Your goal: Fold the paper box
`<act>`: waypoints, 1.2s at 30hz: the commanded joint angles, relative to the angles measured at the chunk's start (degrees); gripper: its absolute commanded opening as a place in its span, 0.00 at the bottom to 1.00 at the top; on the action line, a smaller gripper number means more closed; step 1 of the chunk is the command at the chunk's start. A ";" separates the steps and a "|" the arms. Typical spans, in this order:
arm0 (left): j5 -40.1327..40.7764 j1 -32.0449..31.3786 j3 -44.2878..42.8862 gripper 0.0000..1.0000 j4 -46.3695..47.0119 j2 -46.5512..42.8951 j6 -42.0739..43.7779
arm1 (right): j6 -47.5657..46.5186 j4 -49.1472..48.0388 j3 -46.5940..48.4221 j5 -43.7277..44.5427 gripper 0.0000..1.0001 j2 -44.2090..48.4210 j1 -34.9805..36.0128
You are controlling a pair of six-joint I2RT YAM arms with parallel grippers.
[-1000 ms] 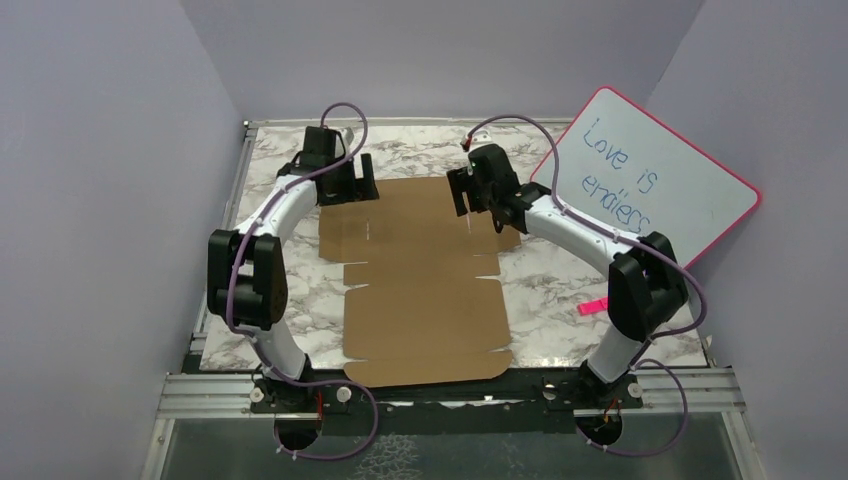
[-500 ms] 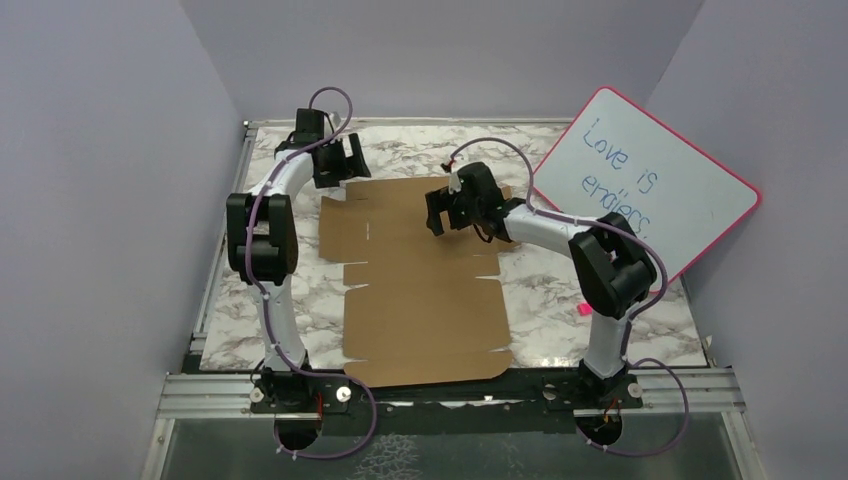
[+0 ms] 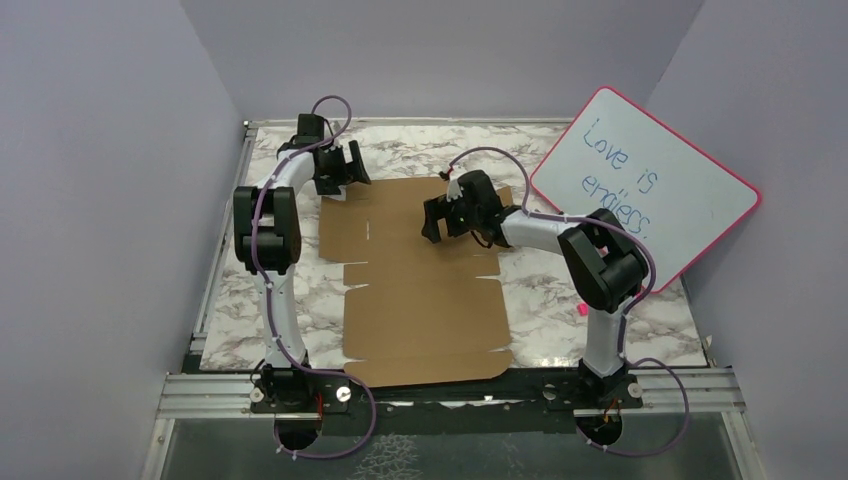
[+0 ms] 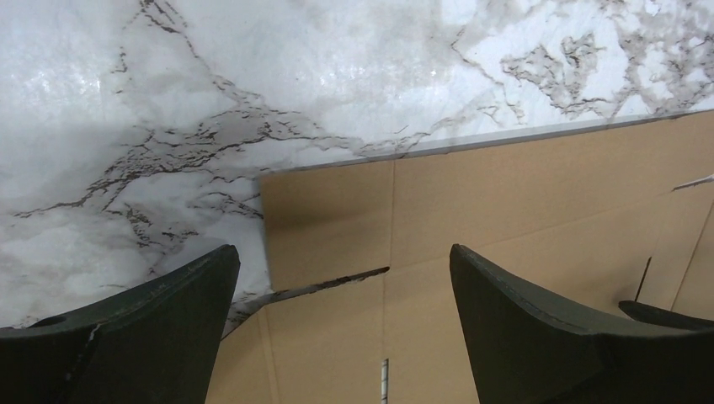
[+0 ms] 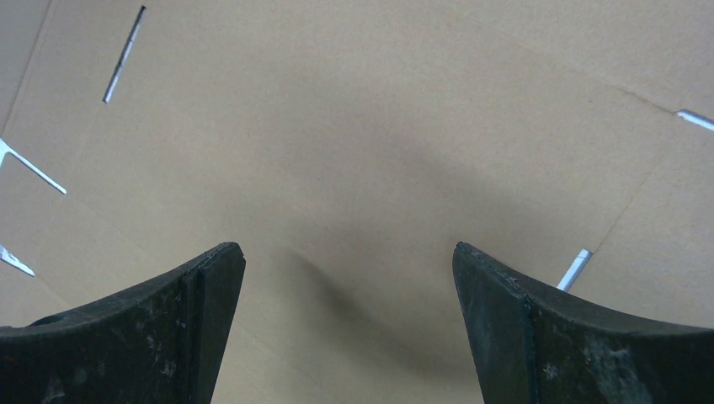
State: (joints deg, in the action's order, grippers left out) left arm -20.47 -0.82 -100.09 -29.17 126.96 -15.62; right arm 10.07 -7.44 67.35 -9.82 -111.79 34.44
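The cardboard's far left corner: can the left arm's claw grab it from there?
Probably yes. The left gripper hangs open right above that corner of the paper box, and nothing lies between them. The flat sheet may be hard to pinch.

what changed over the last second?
Right gripper swung left and nearer, from the far-right corner of the sheet to above its far panel. Left gripper edged back at the far-left corner, elbow sinking. Both jaws open, holding nothing. Sheet and whiteboard unmoved.

The paper box (image 3: pixel 420 300) is matt, smooth brown cardboard; the table (image 3: pixel 555 330) is glossy, marble-patterned.
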 commanded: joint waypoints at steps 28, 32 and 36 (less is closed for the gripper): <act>-11.54 0.29 2.78 0.86 4.04 -6.86 -6.15 | 1.27 -5.37 -3.71 -3.57 1.00 -4.44 -0.21; -11.71 0.29 4.01 0.86 5.16 -8.47 -6.92 | 1.50 -5.46 -3.70 -3.28 1.00 -4.69 -0.17; -12.30 -0.48 4.90 0.86 5.97 -8.70 -7.69 | 1.85 -5.56 -3.72 -3.21 1.00 -4.97 -0.18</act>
State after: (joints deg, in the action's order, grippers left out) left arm -29.67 -0.40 -96.71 -25.17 120.55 -21.54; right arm 10.61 -14.46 65.06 -11.70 -113.91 34.39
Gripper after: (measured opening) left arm 0.858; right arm 0.998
